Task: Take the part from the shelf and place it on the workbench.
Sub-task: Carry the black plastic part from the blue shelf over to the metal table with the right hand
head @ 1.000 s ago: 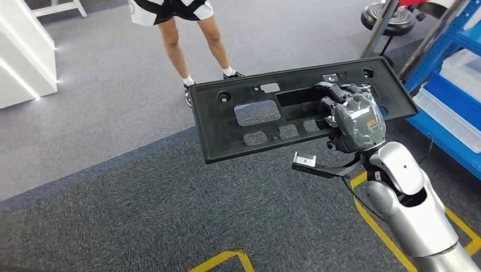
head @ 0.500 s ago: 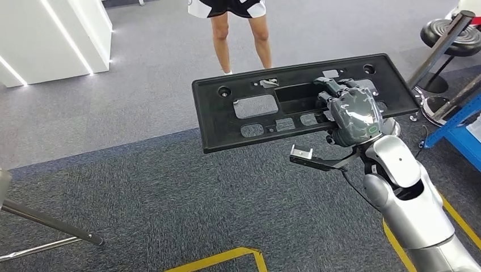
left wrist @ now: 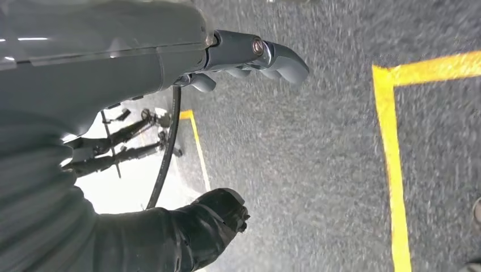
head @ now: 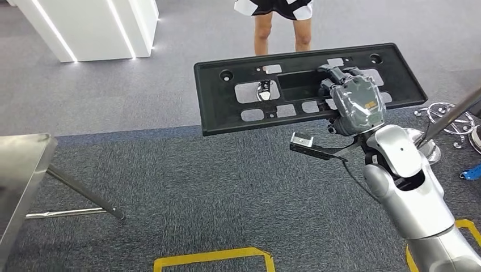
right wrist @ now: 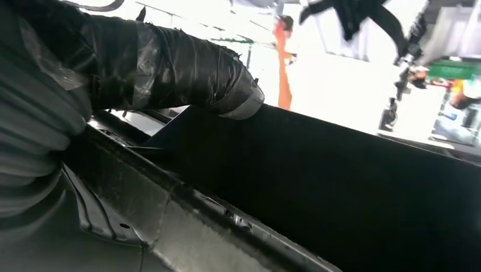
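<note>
Now carrying | your right robot hand (head: 354, 105) clamps the part (head: 309, 88) off-centre, surface (head: 22, 164) far left | long overhang may twist loose | left robot hand (left wrist: 249, 54) hangs empty, fingers apart

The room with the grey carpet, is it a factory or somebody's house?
Probably a workshop or robot test hall, not a house. Yellow tape lines mark the grey carpet, a metal workbench stands at one side, and the robot's right hand carries a black plastic part.
</note>
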Action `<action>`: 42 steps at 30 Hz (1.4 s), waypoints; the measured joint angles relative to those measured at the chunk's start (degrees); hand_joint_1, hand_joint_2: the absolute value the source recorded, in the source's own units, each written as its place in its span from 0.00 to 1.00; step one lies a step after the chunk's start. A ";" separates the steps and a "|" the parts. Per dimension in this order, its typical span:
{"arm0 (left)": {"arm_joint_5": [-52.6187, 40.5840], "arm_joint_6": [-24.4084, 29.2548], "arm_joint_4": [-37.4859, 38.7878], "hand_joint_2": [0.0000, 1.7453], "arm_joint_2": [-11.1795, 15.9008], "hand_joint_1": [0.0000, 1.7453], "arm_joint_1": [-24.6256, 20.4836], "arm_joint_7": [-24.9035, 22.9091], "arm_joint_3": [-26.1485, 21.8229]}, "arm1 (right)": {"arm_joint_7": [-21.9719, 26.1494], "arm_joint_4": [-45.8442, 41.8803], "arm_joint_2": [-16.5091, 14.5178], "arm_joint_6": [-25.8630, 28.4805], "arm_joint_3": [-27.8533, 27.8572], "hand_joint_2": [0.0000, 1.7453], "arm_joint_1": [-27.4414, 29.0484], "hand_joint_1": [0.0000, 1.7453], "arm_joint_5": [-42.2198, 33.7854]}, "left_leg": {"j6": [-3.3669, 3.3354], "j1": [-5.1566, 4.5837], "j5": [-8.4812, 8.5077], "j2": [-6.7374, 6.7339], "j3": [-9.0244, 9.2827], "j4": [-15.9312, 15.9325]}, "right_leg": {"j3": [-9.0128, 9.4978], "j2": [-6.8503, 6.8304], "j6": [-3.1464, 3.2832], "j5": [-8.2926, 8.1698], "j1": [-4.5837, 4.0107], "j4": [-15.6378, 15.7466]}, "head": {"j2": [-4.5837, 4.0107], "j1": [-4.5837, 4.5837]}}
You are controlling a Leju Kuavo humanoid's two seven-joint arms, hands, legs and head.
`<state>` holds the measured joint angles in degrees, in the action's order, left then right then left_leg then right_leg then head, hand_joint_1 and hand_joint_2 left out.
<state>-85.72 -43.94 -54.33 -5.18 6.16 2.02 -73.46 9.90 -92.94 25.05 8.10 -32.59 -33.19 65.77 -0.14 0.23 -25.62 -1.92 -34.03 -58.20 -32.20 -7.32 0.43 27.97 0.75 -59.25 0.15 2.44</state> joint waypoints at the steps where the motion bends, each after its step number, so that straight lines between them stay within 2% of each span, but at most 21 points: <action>1: 0.00 -0.28 -0.12 1.00 -0.03 0.00 0.19 0.04 0.00 | 0.14 0.00 0.24 0.02 0.21 1.00 -0.09 1.00 -0.04 | -0.44 0.07 0.18 0.59 0.03 0.21 | 0.09 -0.15 -0.38 0.07 0.11 0.06 | 0.00 0.00; 3: 0.00 -0.79 -0.45 1.00 -0.23 0.00 0.47 0.14 0.00 | 0.42 0.03 0.97 -0.08 0.67 1.00 -0.39 1.00 -0.16 | -1.27 0.22 0.67 1.72 0.27 0.89 | -0.26 2.23 -0.95 1.25 0.44 -1.24 | 0.00 -0.03; 5: 0.00 -1.24 -0.91 1.00 -0.52 0.00 0.49 0.27 0.00 | 0.69 0.13 2.12 -0.30 1.29 1.00 -0.79 1.00 -0.38 | -1.81 0.26 0.95 2.88 0.48 1.21 | -2.87 5.94 -1.09 4.64 0.60 -7.09 | 0.00 -0.09; 7: 0.00 -1.70 -1.41 1.00 -0.84 0.00 0.46 0.39 0.00 | 0.97 0.38 3.19 -0.62 1.82 1.00 -0.98 1.00 -0.58 | -2.02 0.09 0.95 4.23 0.43 1.13 | -6.61 7.23 -1.09 7.50 0.50 -14.47 | 0.00 -0.11; 8: 0.00 -1.93 -1.66 1.00 -1.04 0.00 0.48 0.43 0.00 | 1.12 0.55 3.55 -0.75 1.96 1.00 -0.99 1.00 -0.63 | -2.04 0.01 0.94 4.98 0.43 1.04 | -7.60 7.36 -1.09 7.45 0.49 -16.06 | 0.00 -0.10; 9: 0.00 -2.11 -1.91 1.00 -1.25 0.00 0.51 0.46 0.00 | 1.24 0.69 3.85 -0.84 2.09 1.00 -1.01 1.00 -0.68 | -2.02 -0.04 0.91 5.76 0.43 0.88 | -7.47 7.41 -1.04 6.19 0.51 -15.33 | 0.00 -0.10; 12: 0.00 -2.41 -2.79 1.00 -1.86 0.00 0.53 0.64 0.00 | 1.46 0.90 4.68 -0.85 2.78 1.00 -1.23 1.00 -0.85 | -1.64 -0.07 0.51 8.15 0.17 -0.15 | -2.99 9.68 -0.86 0.46 0.79 -4.91 | 0.00 -0.10; 14: 0.00 -2.48 -3.38 1.00 -2.18 0.00 0.60 0.77 0.00 | 1.47 1.02 5.14 -0.84 3.21 1.00 -1.46 1.00 -0.95 | -1.15 -0.07 0.39 9.49 -0.46 -0.68 | -1.57 11.05 -0.73 -0.40 0.80 -1.55 | 0.00 -0.10; 17: 0.00 -2.51 -3.95 1.00 -2.50 0.00 1.07 0.83 0.00 | 1.47 1.17 5.37 -0.84 3.42 1.00 -1.74 1.00 -0.99 | -0.30 0.00 0.51 10.30 -1.20 -0.79 | -1.47 9.37 0.05 -0.54 0.73 -1.15 | 0.00 -0.08; 19: 0.00 -2.51 -4.26 1.00 -2.67 0.00 1.14 0.82 0.00 | 1.47 1.25 5.43 -0.83 3.54 1.00 -1.84 1.00 -0.99 | 0.21 -0.15 -1.30 6.93 -2.64 -3.66 | -1.12 7.83 0.86 -0.75 0.82 -0.57 | 0.00 0.03; 21: 0.00 -2.48 -4.51 1.00 -2.86 0.00 0.88 0.77 0.00 | 1.47 1.37 5.61 -0.79 3.70 1.00 -1.74 1.00 -0.99 | 0.62 -0.05 -4.97 3.20 -6.06 -10.69 | -0.93 6.14 1.39 -0.68 0.43 -0.43 | 0.00 0.12; 23: 0.00 -2.32 -4.60 1.00 -3.08 0.00 0.67 0.56 0.00 | 1.47 1.42 5.75 -0.67 3.78 1.00 -1.22 1.00 -0.98 | 0.85 0.25 -6.95 2.38 -9.01 -16.49 | -0.87 4.40 1.56 -0.51 0.14 -0.46 | 0.00 0.11; 25: 0.00 -2.14 -4.60 1.00 -3.31 0.00 0.67 0.31 0.00 | 1.47 1.42 5.77 -0.55 3.79 1.00 -0.53 1.00 -0.92 | 0.81 0.35 -4.75 1.98 -7.70 -14.01 | -0.68 2.75 1.51 -0.31 -0.01 -0.47 | 0.00 0.11; 27: 0.00 -2.02 -4.68 1.00 -3.43 0.00 0.63 0.14 0.00 | 1.47 1.43 5.83 -0.48 3.95 1.00 -0.23 1.00 -0.72 | 0.34 0.08 -1.18 0.04 -3.30 -5.81 | -0.35 1.25 1.26 -0.02 -0.17 -0.49 | 0.00 0.10; 29: 0.00 -1.93 -4.86 1.00 -3.48 0.00 0.52 -0.08 0.00 | 1.47 1.60 5.93 -0.56 4.23 1.00 -0.59 1.00 0.03 | -0.29 -0.43 0.27 -1.34 -0.89 -0.96 | -0.08 0.02 0.81 0.26 -0.27 -0.50 | 0.00 0.08; 32: 0.00 -1.46 -4.97 1.00 -3.26 0.00 0.63 -0.50 -0.01 | 1.41 2.32 5.81 -1.50 4.32 1.00 -2.37 1.00 1.66 | -1.17 -0.74 0.71 0.31 -0.88 0.19 | 0.21 -1.07 -0.13 0.50 -0.04 -0.40 | 0.00 0.05; 34: 0.00 -1.07 -4.96 1.00 -3.05 0.00 0.59 -0.66 -0.01 | 1.27 2.97 5.62 -2.19 4.17 1.00 -3.84 1.00 2.21 | -1.89 -0.50 1.39 1.64 -0.26 1.22 | -0.47 2.07 -0.60 1.92 0.22 -2.31 | 0.00 0.01; 36: 0.00 -0.83 -4.93 1.00 -2.93 0.00 0.27 -0.67 0.00 | 1.13 3.76 5.55 -3.11 4.04 1.00 -5.00 1.00 2.25 | -2.33 -0.40 1.77 2.99 0.02 1.61 | -3.51 6.25 -0.78 5.32 0.42 -8.69 | 0.00 -0.04; 38: 0.00 -0.54 -4.88 1.00 -2.87 0.00 -0.04 -0.65 -0.01 | 1.22 4.92 5.54 -5.13 3.75 1.00 -6.02 1.00 1.62 | -2.43 -0.40 1.79 4.57 -0.01 1.50 | -7.12 7.37 -0.97 7.68 0.52 -15.52 | 0.00 -0.04; 40: 0.00 -0.20 -4.81 1.00 -2.84 0.00 -0.17 -0.67 -0.02 | 1.45 6.35 5.49 -7.03 3.12 1.00 -7.17 1.00 0.76 | -2.27 -0.23 1.67 6.36 -0.02 1.11 | -7.49 7.53 -1.23 5.61 0.83 -15.14 | 0.00 -0.04; 42: 0.00 0.02 -4.75 1.00 -2.75 0.00 -0.28 -0.72 -0.02 | 1.54 7.59 5.40 -7.72 2.43 1.00 -8.62 1.00 0.29 | -1.74 0.01 1.22 8.13 -0.28 0.22 | -4.53 9.45 -1.64 1.24 1.52 -8.09 | 0.00 -0.05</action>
<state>-85.72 -43.93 -59.07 -7.93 5.88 1.29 -73.48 11.44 -85.34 30.45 0.38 -30.16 -41.81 66.06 -1.88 0.24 -24.40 6.21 -34.31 -57.98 -36.73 2.13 -1.21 29.21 2.27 -67.34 0.15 2.38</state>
